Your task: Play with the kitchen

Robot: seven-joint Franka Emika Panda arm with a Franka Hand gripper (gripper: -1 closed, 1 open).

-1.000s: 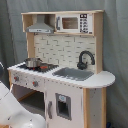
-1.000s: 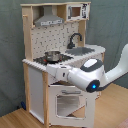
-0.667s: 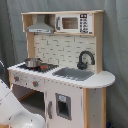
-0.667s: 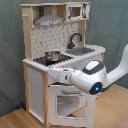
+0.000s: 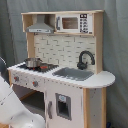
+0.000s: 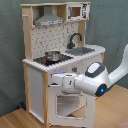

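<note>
The kitchen (image 5: 75, 95) is a toy of pale wood and white panels, seen in both exterior views. It has a grey hood (image 5: 40, 26), a microwave (image 5: 74, 23), a dotted backsplash, a black faucet (image 5: 85, 59) and a grey sink (image 5: 75, 74). A small metal pot (image 6: 52, 55) stands on the stovetop (image 5: 34, 67). My gripper (image 6: 56, 80) is right at the kitchen's front (image 6: 35, 87), just under the countertop edge and above the windowed oven door (image 6: 67, 106). In the first exterior view only part of my white arm (image 5: 15, 107) shows, at the lower left.
My white arm (image 6: 112, 75) reaches in from the second exterior view's right, a blue light on its wrist (image 6: 102, 90). A grey curtain (image 5: 12, 40) hangs behind the kitchen. The floor (image 6: 15, 119) is wood.
My wrist and gripper have sunk a little along the kitchen's front, from counter height to just below it. The kitchen and pot have not moved.
</note>
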